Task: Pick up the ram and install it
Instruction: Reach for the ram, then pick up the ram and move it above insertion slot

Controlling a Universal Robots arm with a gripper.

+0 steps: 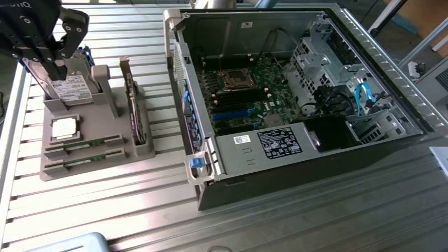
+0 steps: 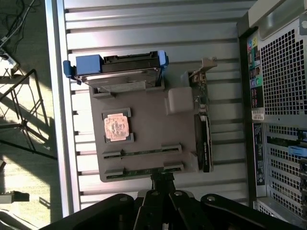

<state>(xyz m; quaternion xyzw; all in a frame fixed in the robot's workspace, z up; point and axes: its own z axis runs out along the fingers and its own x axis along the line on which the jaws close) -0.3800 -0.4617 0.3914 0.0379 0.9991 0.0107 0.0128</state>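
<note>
Two ram sticks, thin green strips, stand on edge in the slots of a grey holder point(image 1: 91, 176). One ram stick point(image 1: 91, 143) point(image 2: 144, 153) sits beside the other point(image 1: 85, 159) point(image 2: 144, 170). My gripper point(image 1: 57, 67) point(image 2: 162, 179) hangs high above the holder, shut with nothing between its fingers. In the wrist view its fingertips lie just off the holder's edge, nearest the outer ram stick. The open computer case point(image 1: 392, 58) lies at the exterior view's right with its motherboard point(image 1: 242, 97) exposed.
The holder also carries a hard drive point(image 1: 70, 89) point(image 2: 120, 72) with a blue bracket, a square processor chip point(image 1: 64, 127) point(image 2: 116, 127), and a tall green card point(image 1: 131, 107) point(image 2: 204, 124) with a metal bracket. All of it rests on a ribbed metal table point(image 1: 140, 210). The table's edge point(image 2: 60, 143) runs beside the holder.
</note>
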